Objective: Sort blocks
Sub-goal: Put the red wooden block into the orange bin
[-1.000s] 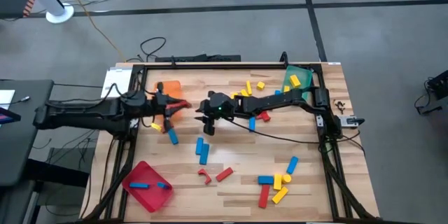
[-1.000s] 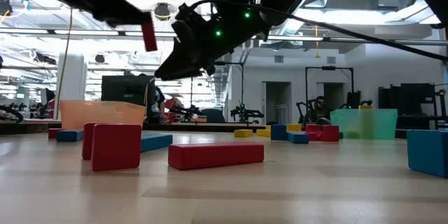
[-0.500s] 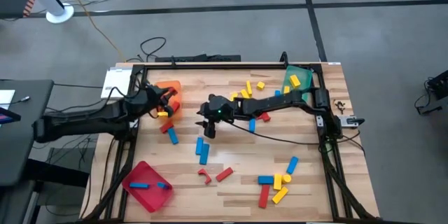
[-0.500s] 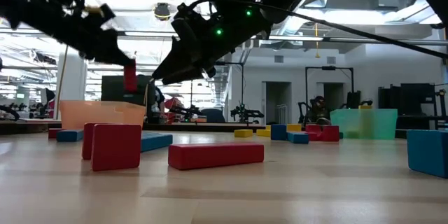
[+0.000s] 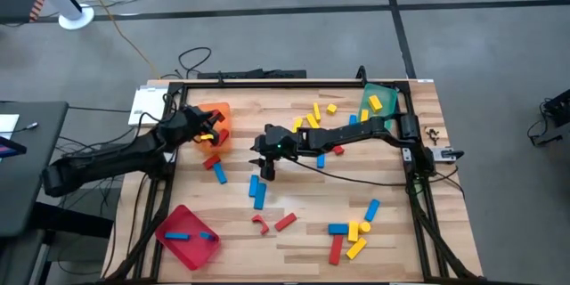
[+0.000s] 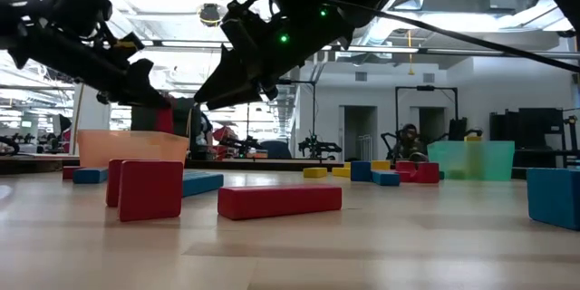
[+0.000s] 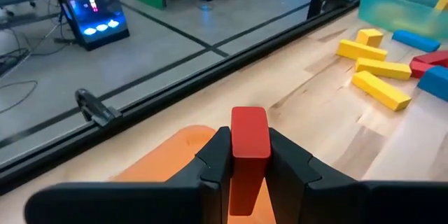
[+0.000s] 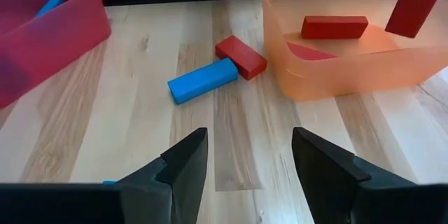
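Sorting has barely begun, I'd say. Most blocks [image 5: 258, 191] lie scattered over the table [image 5: 303, 232]: a cluster at upper centre, another at lower right, a few in the middle. The orange tray [image 5: 218, 116] at upper left has two red blocks [image 8: 334, 26] inside, the red tray [image 5: 187, 236] at lower left has two blue ones, and the green tray [image 5: 378, 100] at upper right has yellow.

The left gripper [image 7: 249, 155] is clamped on a red bar [image 7: 248, 136] above the orange tray. The right gripper [image 8: 248, 157] hangs over mid-table, jaws apart, holding nothing.
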Motion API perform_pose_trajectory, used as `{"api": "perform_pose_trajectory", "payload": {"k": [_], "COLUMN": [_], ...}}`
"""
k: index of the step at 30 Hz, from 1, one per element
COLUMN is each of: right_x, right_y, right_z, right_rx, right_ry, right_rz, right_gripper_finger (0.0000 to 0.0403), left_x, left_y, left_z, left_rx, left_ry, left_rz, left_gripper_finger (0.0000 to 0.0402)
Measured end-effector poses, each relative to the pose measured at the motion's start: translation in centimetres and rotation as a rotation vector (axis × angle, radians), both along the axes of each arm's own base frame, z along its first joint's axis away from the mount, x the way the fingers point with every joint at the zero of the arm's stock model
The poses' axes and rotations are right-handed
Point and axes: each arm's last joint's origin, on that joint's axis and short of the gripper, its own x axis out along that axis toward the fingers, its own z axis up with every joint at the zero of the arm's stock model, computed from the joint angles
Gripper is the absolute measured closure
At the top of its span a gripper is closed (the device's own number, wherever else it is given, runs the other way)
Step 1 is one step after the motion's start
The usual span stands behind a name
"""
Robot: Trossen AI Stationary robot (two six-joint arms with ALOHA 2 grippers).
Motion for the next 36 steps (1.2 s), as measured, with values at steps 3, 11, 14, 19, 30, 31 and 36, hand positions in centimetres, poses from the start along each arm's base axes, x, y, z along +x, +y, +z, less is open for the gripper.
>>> {"api": "perform_pose_trajectory", "payload": {"k": [3,11,14,19,30,31,36], "right_x": [0.0,0.0,0.0,0.0,0.0,0.0,0.0], "right_y": [0.0,0.4,0.8,0.8,0.7,0.7,0.7], "right_z": [0.0,0.0,-0.1,-0.1,-0.1,-0.1,-0.1], "right_rx": [0.004,0.007,0.007,0.007,0.007,0.007,0.006], "right_ry": [-0.001,0.001,0.008,0.011,0.007,0.007,0.006], "right_rz": [-0.003,0.005,0.012,0.011,0.011,0.011,0.011], "right_gripper_finger": [0.0181,0.0182,0.0182,0.0182,0.0182,0.0182,0.0182], "left_x": [0.2,1.7,2.1,2.2,2.9,2.9,2.9], "left_y": [0.4,1.5,1.9,2.5,3.2,3.2,3.5], "left_z": [-0.4,-1.6,-2.0,-3.2,-4.0,-4.1,-4.6], "left_rx": [-0.015,-0.028,-0.029,-0.068,-0.06,-0.067,-0.097], "left_ry": [0.026,0.051,0.058,0.121,0.123,0.129,0.125], "left_rz": [0.014,0.025,0.039,0.068,0.075,0.079,0.059], "left_gripper_finger": [0.0344,0.0343,0.0343,0.0343,0.0343,0.0343,0.0334]}}
